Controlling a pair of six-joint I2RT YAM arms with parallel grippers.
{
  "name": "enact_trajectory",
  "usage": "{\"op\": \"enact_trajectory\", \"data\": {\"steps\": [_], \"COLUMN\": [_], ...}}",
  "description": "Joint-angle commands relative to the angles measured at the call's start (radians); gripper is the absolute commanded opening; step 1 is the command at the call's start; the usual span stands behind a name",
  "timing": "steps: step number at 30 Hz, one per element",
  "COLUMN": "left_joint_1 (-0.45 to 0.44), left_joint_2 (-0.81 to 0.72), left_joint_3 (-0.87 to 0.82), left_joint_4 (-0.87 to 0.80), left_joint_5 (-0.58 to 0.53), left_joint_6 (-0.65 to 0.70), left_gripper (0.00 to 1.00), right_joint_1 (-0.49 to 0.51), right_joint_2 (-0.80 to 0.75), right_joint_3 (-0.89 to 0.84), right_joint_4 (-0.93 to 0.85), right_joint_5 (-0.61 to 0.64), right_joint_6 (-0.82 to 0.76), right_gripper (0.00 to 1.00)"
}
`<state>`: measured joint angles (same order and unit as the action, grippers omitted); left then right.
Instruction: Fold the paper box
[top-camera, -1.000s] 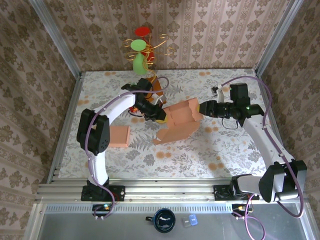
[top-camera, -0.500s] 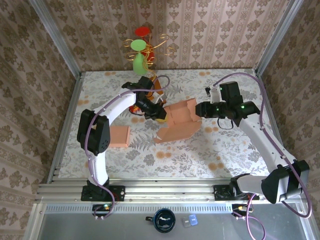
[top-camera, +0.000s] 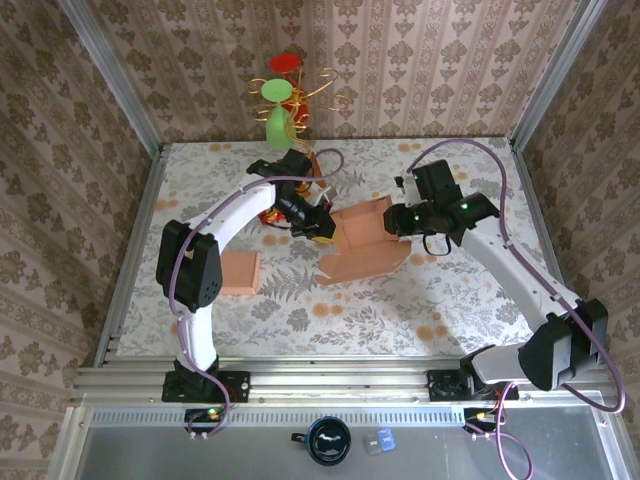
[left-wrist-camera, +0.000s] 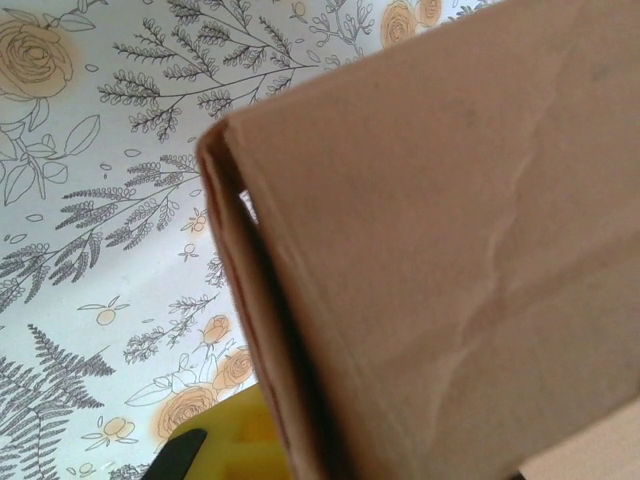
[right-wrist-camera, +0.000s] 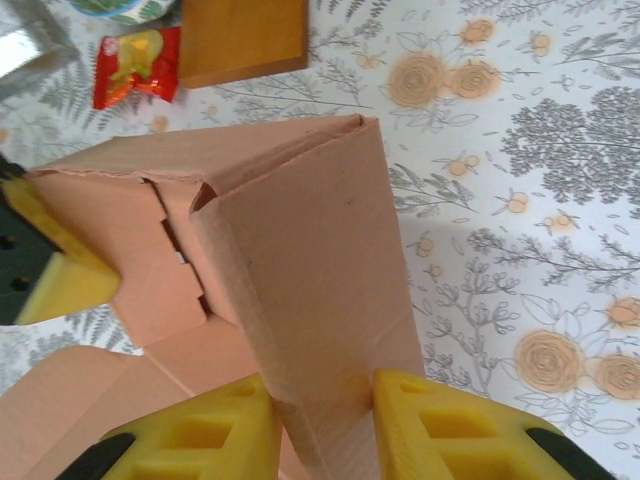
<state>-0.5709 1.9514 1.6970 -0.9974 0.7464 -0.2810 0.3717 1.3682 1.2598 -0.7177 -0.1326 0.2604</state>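
Note:
The paper box (top-camera: 362, 243) is orange-brown cardboard, half erected in the middle of the table, with a loose flap lying toward the front. My left gripper (top-camera: 320, 226) is shut on its left wall; that wall (left-wrist-camera: 450, 250) looms close beside one yellow finger (left-wrist-camera: 228, 440). My right gripper (top-camera: 396, 221) is shut on the right wall. In the right wrist view both yellow pads (right-wrist-camera: 205, 440) press that upright doubled panel (right-wrist-camera: 300, 250), and the left gripper's fingertip (right-wrist-camera: 48, 268) shows at the box's far side.
A second flat cardboard piece (top-camera: 238, 272) lies on the table at the left. A wooden block (right-wrist-camera: 243, 35) and a red snack packet (right-wrist-camera: 137, 62) sit just behind the box. A wire stand with green and red ornaments (top-camera: 280, 100) is at the back wall.
My right gripper has swung left with the box's right wall, closing it toward the left gripper. The front flap has shifted slightly right. The left gripper has stayed nearly still.

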Motion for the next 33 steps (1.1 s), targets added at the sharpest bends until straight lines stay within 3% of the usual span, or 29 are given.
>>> {"op": "enact_trajectory", "data": {"steps": [1,6,13,16,23,28,33], "left_joint_1": [-0.022,-0.042,-0.081,-0.096,-0.115,-0.125,-0.131], "left_joint_2": [0.006,0.009,0.003,-0.002,-0.004,-0.004,-0.003], "left_joint_3": [0.054,0.079,0.101,0.103,0.108,0.119,0.127], "left_joint_4": [-0.032,-0.055,-0.075,-0.076,-0.084,-0.09,-0.092], "left_joint_5": [0.013,-0.021,-0.147,-0.172,-0.186,-0.197,-0.202], "left_joint_6": [-0.007,-0.025,-0.085,-0.105,-0.113,-0.12,-0.125], "left_gripper": [0.0,0.0,0.0,0.0,0.0,0.0,0.0], "right_joint_1": [0.037,0.116,0.195,0.2,0.2,0.206,0.225], "right_joint_2": [0.038,0.115,0.21,0.212,0.22,0.239,0.243], "right_joint_3": [0.049,0.106,0.19,0.189,0.192,0.206,0.207], "right_joint_4": [-0.052,-0.142,-0.303,-0.317,-0.337,-0.384,-0.408], "right_joint_5": [0.143,0.379,0.663,0.695,0.723,0.773,0.814], "right_joint_6": [0.019,0.085,0.231,0.267,0.284,0.33,0.354], "right_gripper": [0.31,0.3,0.14,0.08,0.09,0.0,0.0]}}
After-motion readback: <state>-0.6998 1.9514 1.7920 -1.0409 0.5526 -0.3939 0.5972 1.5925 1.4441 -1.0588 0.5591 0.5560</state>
